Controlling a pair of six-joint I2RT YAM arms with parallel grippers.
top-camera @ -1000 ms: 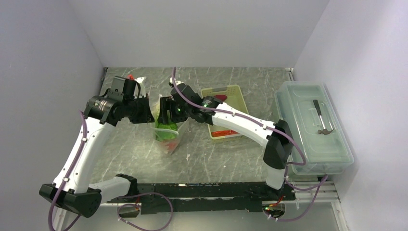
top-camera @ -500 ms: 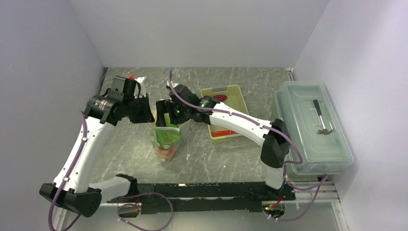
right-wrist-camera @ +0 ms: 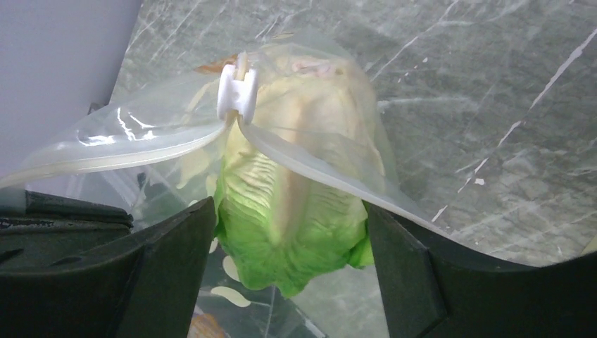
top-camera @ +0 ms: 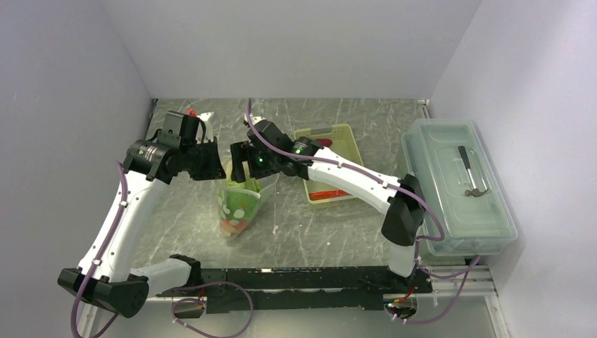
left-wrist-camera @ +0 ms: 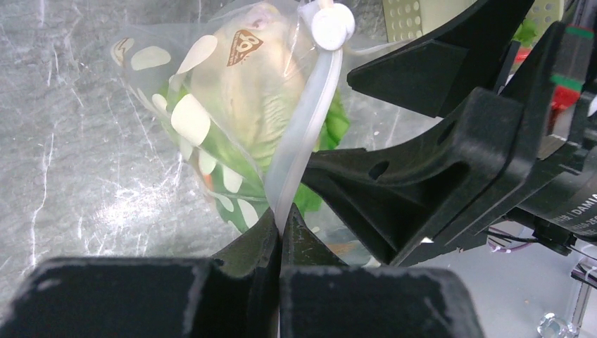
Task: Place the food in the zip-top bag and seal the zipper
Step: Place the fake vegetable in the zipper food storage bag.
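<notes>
The clear dotted zip-top bag (top-camera: 238, 204) hangs from my left gripper (top-camera: 213, 165), which is shut on the whitish zipper strip (left-wrist-camera: 299, 162) at the mouth edge. The white slider (left-wrist-camera: 332, 25) sits at the strip's far end. The green leafy lettuce (right-wrist-camera: 288, 183) lies in the open bag mouth, between the wide-open fingers of my right gripper (right-wrist-camera: 288, 208), which hovers over the bag (top-camera: 246, 165). Something orange-red (top-camera: 231, 225) lies at the bag's bottom. A red strip (top-camera: 327, 193) lies in the yellow-green basket (top-camera: 345, 134).
The basket stands just right of the bag, under my right arm. A clear lidded plastic box (top-camera: 457, 211) with a small hammer (top-camera: 473, 179) on its lid stands at the far right. Grey walls close in on the left, back and right.
The bag has swung left and toward the near edge and now hangs longer. The green is still in its mouth. My right gripper has shifted slightly left. My left gripper has held its grip.
</notes>
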